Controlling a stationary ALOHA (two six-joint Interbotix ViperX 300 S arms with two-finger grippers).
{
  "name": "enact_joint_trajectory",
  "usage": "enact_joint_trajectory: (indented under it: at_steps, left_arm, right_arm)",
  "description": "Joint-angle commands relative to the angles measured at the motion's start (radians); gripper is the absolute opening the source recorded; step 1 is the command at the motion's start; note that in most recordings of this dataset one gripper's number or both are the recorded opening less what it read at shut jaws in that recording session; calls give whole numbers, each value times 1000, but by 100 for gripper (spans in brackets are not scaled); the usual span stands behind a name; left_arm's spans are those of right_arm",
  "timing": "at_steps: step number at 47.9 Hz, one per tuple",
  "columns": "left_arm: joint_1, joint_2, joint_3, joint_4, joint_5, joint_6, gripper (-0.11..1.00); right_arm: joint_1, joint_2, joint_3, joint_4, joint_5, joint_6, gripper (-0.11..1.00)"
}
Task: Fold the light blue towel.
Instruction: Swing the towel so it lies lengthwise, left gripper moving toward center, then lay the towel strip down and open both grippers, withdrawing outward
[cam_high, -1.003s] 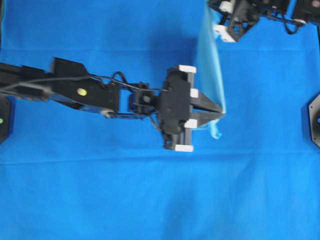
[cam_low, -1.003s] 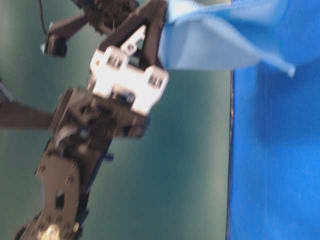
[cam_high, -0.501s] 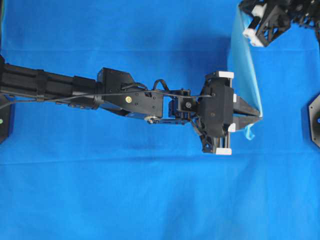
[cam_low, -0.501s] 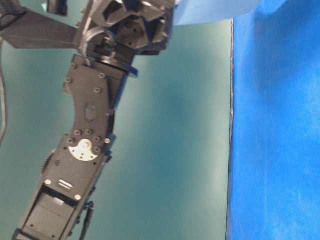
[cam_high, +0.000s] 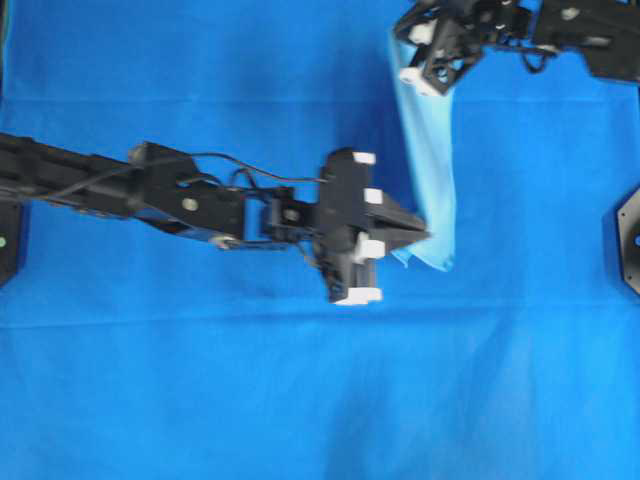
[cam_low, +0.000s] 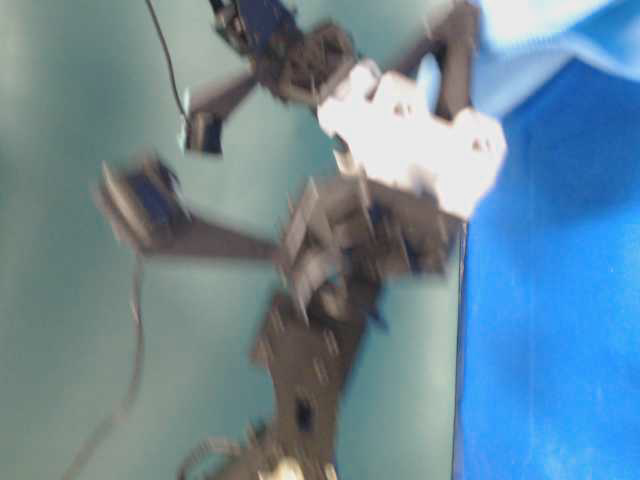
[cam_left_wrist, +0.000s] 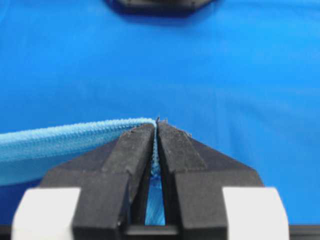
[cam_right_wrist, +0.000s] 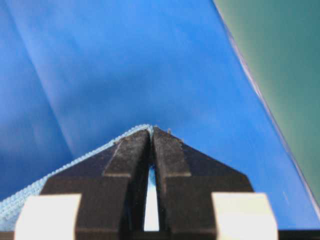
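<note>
1. Overhead, we are seeing the left gripper (cam_high: 418, 235) reaching in from the left, its jaws pinching one corner of the light blue towel (cam_high: 425, 170).
2. We are watching the right gripper (cam_high: 405, 40) clamping another corner at the top edge.
3. Between them the towel is hanging stretched above the royal-blue table covering (cam_high: 200, 390).
4. At table level, motion blur is smearing the dark robot arm and its gripper.

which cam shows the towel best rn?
Overhead: it alone shows the towel as a whole, a strip hanging between the left hand and right hand. Each wrist view shows only a hem pinched in its shut hand. The table-level view is blurred and catches one top corner.
</note>
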Motion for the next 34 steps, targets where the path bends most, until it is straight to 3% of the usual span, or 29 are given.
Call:
enact_joint_trajectory:
  at_steps: [1,16,34]
  left_arm:
    - [-54,-78,64,5,-64,-26,3]
    - [-67,-127,202,2,-89,-98,3]
    - [-60,-132,212,2,-49,-100,6]
  right_arm:
    - [-12,29,-91,-9,-11,-9,2]
    - [32,72,-143,-9,-15,-21,2]
    - [43,92,-137,-8,-17,-20,3]
